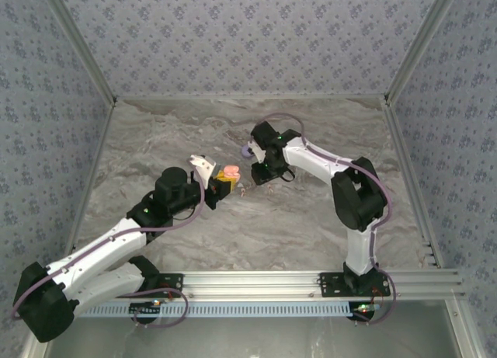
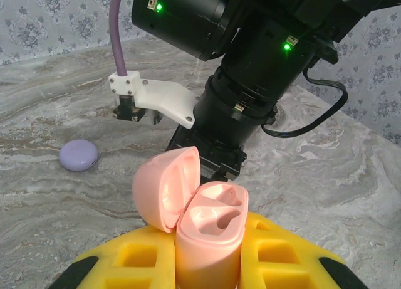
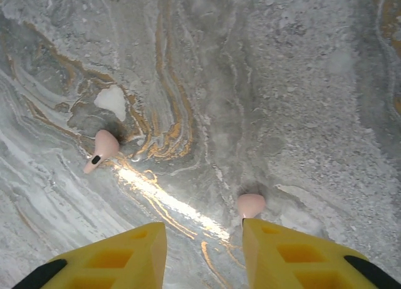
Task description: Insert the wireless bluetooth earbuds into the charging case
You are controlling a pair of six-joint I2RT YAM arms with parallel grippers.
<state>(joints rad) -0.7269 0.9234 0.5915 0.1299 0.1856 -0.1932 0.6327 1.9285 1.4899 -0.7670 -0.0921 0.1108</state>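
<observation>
Pink charging case (image 2: 207, 239), lid (image 2: 166, 189) up, pinched by the left tool (image 2: 207, 254); right tool (image 3: 202, 229) partly open. One earbud (image 3: 250, 204) lies just beside it, a second earbud (image 3: 100, 148) farther off, with open bench (image 3: 282, 82) around.

Grey-blue floral-patterned walls (image 1: 233, 32) enclose a grey marble-veined tabletop (image 1: 279, 226), edged in front by an aluminium rail (image 1: 264, 279).

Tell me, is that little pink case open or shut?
Open. The pink case has its lid flipped back, and both wells inside look empty.
</observation>
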